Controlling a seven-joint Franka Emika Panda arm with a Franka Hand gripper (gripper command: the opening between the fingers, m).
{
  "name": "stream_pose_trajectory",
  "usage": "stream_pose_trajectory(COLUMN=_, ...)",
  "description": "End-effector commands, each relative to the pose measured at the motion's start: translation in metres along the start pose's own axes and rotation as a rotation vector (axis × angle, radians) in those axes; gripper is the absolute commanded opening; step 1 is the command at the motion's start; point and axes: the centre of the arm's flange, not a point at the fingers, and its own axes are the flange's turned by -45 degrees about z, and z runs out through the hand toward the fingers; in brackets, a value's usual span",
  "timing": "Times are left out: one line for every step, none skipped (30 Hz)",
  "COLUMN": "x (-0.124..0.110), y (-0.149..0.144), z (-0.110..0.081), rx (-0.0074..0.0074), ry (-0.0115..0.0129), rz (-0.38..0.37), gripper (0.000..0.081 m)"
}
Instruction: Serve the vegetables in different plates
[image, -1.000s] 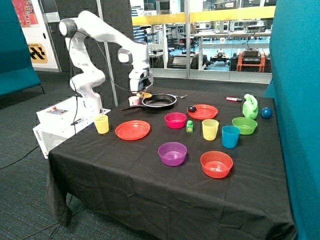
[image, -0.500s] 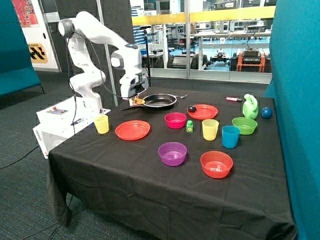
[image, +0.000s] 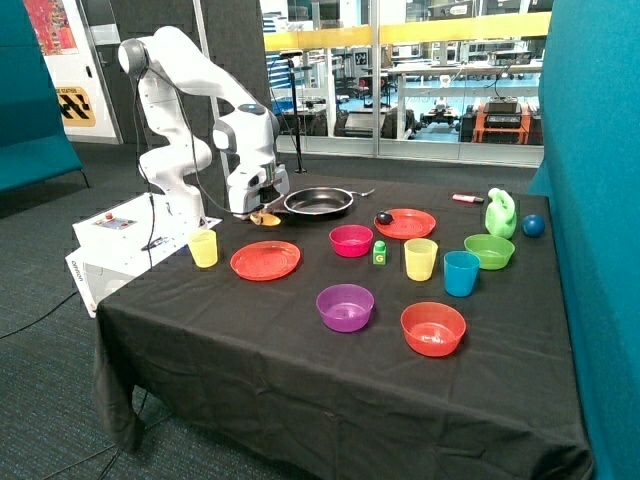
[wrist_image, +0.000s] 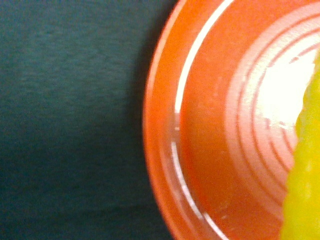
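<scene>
My gripper (image: 263, 216) is shut on the pale yellow vegetable (image: 267, 219) and holds it just above the back edge of the near orange-red plate (image: 265, 261). In the wrist view the yellow piece (wrist_image: 305, 175) hangs over this plate (wrist_image: 160, 150), whose centre is bare. The dark purple-black vegetable (image: 384, 217) lies on the far orange-red plate (image: 410, 225), beyond the pink bowl.
A black frying pan (image: 318, 202) sits to the right of the gripper. A yellow cup (image: 203, 247) stands beside the near plate. A pink bowl (image: 351, 240), green block (image: 379, 252), purple bowl (image: 345, 306), orange-red bowl (image: 433, 328) and more cups and bowls fill the table's other side.
My gripper has moved from beside the frying pan toward the near plate and lower, carrying the yellow vegetable with it.
</scene>
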Motion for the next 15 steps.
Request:
stream_pose_trajectory(x=-0.002, y=0.029, z=0.021, rx=0.0002, ry=0.0019, rz=0.028, gripper=0.0000)
stream_pose_trajectory(x=-0.001, y=0.031, z=0.023, rx=0.0002, ry=0.0019, rz=0.032, gripper=0.0000)
stream_pose_trajectory(x=-0.001, y=0.032, z=0.025, rx=0.0002, ry=0.0019, rz=0.032, gripper=0.0000)
stream_pose_trajectory(x=0.001, y=0.034, z=0.027, rx=0.0002, ry=0.0019, rz=0.033, gripper=0.0000)
stream_pose_trajectory(x=0.001, y=0.036, z=0.029, rx=0.0002, ry=0.0019, rz=0.034, gripper=0.0000)
stream_pose_trajectory(x=0.003, y=0.038, z=0.032, rx=0.0002, ry=0.0019, rz=0.041, gripper=0.0000)
stream_pose_trajectory(x=0.004, y=0.040, z=0.036, rx=0.0002, ry=0.0019, rz=0.046, gripper=0.0000)
stream_pose_trajectory(x=0.005, y=0.042, z=0.038, rx=0.0002, ry=0.0019, rz=0.049, gripper=0.0000)
stream_pose_trajectory(x=0.006, y=0.043, z=0.040, rx=0.0002, ry=0.0019, rz=0.049, gripper=0.0000)
stream_pose_trajectory(x=0.006, y=0.043, z=0.042, rx=0.0002, ry=0.0019, rz=0.051, gripper=0.0000)
stream_pose_trajectory(x=0.007, y=0.044, z=0.043, rx=0.0002, ry=0.0019, rz=0.052, gripper=0.0000)
stream_pose_trajectory(x=0.007, y=0.044, z=0.045, rx=0.0002, ry=0.0019, rz=0.053, gripper=0.0000)
stream_pose_trajectory(x=0.008, y=0.045, z=0.047, rx=0.0002, ry=0.0019, rz=0.055, gripper=0.0000)
stream_pose_trajectory(x=0.008, y=0.045, z=0.049, rx=0.0002, ry=0.0019, rz=0.055, gripper=0.0000)
stream_pose_trajectory(x=0.008, y=0.045, z=0.051, rx=0.0002, ry=0.0019, rz=0.055, gripper=0.0000)
